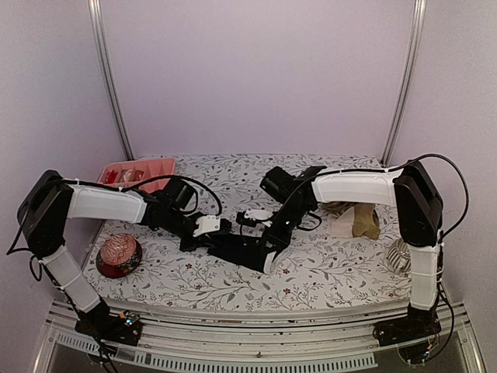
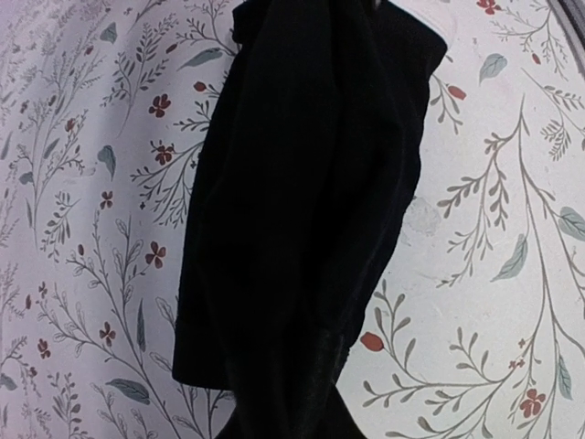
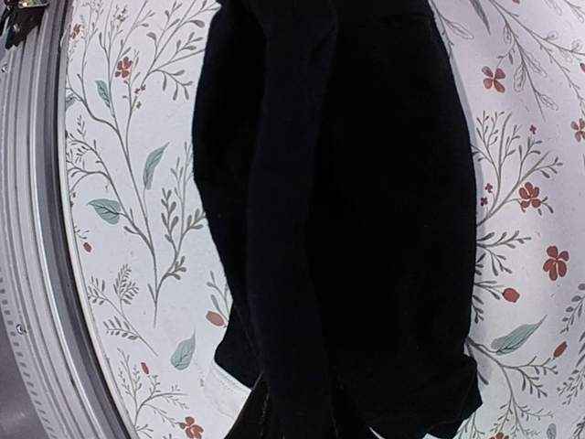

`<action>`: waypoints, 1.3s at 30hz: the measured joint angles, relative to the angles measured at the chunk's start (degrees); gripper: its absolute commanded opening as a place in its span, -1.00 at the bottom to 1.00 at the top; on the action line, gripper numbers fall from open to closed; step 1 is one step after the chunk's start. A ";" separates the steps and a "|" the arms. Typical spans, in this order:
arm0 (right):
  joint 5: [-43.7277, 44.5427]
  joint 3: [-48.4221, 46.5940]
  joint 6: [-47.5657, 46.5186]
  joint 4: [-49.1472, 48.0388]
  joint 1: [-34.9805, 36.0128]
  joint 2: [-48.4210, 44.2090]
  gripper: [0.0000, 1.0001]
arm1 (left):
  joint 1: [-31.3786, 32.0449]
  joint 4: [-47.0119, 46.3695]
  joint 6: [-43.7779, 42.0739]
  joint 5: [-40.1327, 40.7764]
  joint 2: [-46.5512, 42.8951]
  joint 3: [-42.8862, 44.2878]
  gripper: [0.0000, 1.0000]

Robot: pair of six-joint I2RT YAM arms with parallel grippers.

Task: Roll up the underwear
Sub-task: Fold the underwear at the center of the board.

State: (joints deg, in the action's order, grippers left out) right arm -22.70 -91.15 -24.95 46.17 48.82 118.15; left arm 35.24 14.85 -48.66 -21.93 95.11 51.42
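Floral tablecloth covers your table. At its middle lies the black underwear, bunched, with your left gripper and right gripper both at it — gripping or loose, you cannot tell. Further right lies the tan underwear — pale walls behind.

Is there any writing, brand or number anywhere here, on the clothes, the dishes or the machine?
No text can be read in any view.
Black underwear: plain dark cloth, no lettering facing the cameras.
Tan underwear, red bowl, pink tray: too small and blurred to tell.
Tablecloth: only a flower print.
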 measured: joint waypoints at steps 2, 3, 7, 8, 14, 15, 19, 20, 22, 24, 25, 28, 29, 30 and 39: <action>0.04 -0.28 -0.13 -0.04 -0.33 0.85 -0.70 | -0.15 0.20 0.24 -0.13 1.20 1.07 -0.66; 0.07 -0.28 -0.22 -0.07 -0.50 1.11 -0.69 | -0.24 0.31 0.26 -0.15 1.84 1.62 -0.64; 0.09 -0.28 -0.20 -0.07 -1.40 1.92 -0.64 | -0.85 0.76 0.57 -0.26 4.13 3.56 -0.48; 0.09 -0.28 -0.17 -0.07 -1.68 2.01 -0.56 | -1.11 0.87 0.72 -0.35 4.81 4.09 -0.39; 1.51 -0.28 0.04 -0.48 -2.49 2.29 -0.32 | -2.38 1.01 1.79 -0.42 7.23 5.84 0.12; 2.03 -0.28 0.24 -0.63 -2.51 2.32 -0.29 | -2.51 1.03 2.03 -0.37 7.32 5.86 0.22; 5.01 -0.28 1.03 -1.75 -2.51 2.32 -0.15 | -2.91 0.79 3.23 0.04 7.37 5.88 0.56; 6.14 -0.26 1.25 -2.19 -2.49 2.32 -0.12 | -3.04 0.66 3.58 0.15 7.37 5.88 0.64; 8.41 0.04 1.88 -3.39 -2.49 2.25 -0.02 | -3.37 0.37 4.24 0.48 7.37 5.88 0.83; 11.06 1.62 2.86 -5.25 -2.49 1.53 0.03 | -3.80 -0.22 4.94 0.83 7.37 5.88 0.96; 12.44 2.80 3.23 -5.99 -2.49 0.79 0.05 | -4.11 -0.68 5.40 1.03 7.32 5.88 0.97; 15.61 6.67 4.87 -7.78 -2.49 -3.04 0.06 | -5.07 -1.36 6.08 1.16 6.49 5.79 0.97; 16.31 7.78 5.66 -8.17 -2.49 -4.76 0.06 | -5.44 -1.60 6.21 1.11 5.90 5.75 0.97; 16.63 8.55 6.29 -8.66 -2.49 -6.19 0.06 | -5.81 -1.81 6.32 0.98 5.11 5.70 0.97; 13.81 15.13 14.73 -15.63 -1.09 -14.14 0.03 | -6.49 -1.92 3.67 -3.17 1.05 5.29 0.65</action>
State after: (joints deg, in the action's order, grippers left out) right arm -8.88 -76.03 -10.22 30.55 47.72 104.01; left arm 28.75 12.93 -44.99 -25.10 96.16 56.71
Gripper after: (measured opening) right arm 0.524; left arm 0.882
